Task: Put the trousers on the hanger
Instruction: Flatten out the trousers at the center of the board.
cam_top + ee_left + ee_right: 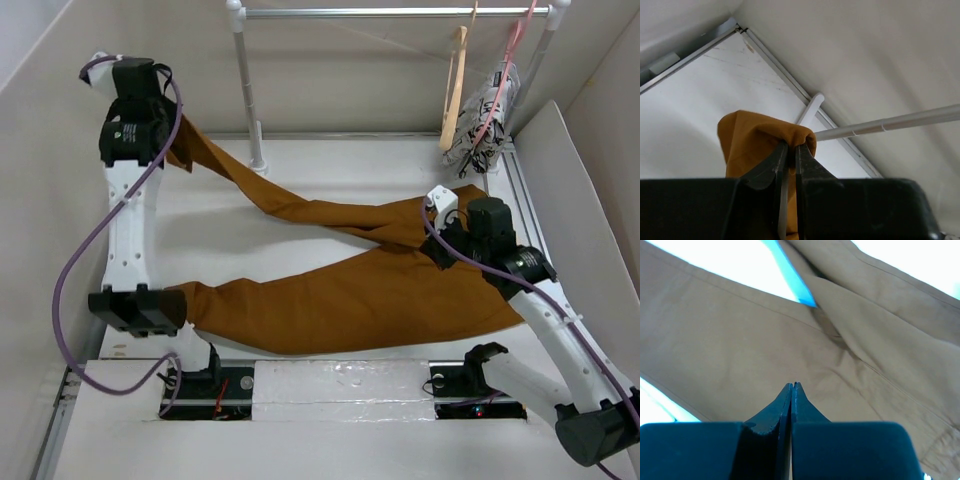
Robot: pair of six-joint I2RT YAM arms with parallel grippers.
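At the near edge of the table (pixel 230 215), between the two arm bases, the closer leg of the trousers (pixel 340 300) lies flat, running from the left side across to the right. Just beyond, right of centre, the right gripper (pixel 791 386) hovers well above where the two legs meet. Its jaws are pressed together. Its own camera shows no fold between the tips, only rust-brown cloth beneath; whether a thin pinch is caught, cannot tell. Farther back on the left, the left gripper (pixel 790 146) is raised above the table and clamped on the end of the other leg, with cloth bunched over the fingertips. That leg slopes down from it toward the crotch. At the far right the hanger (pixel 456 85) dangles bare from the rail (pixel 380 13), well apart from the garment. Just beside it a pink hanger (pixel 517 45) carries a patterned cloth (pixel 485 125). Judgement: the step in hand is getting a second hold before any lift. To do it well, the right claw needs a real bite of fabric near the crotch. If it rises and nothing follows, open, press deeper and close again. Then gather both legs so they can drape over the wooden hanger without snagging its neighbour.
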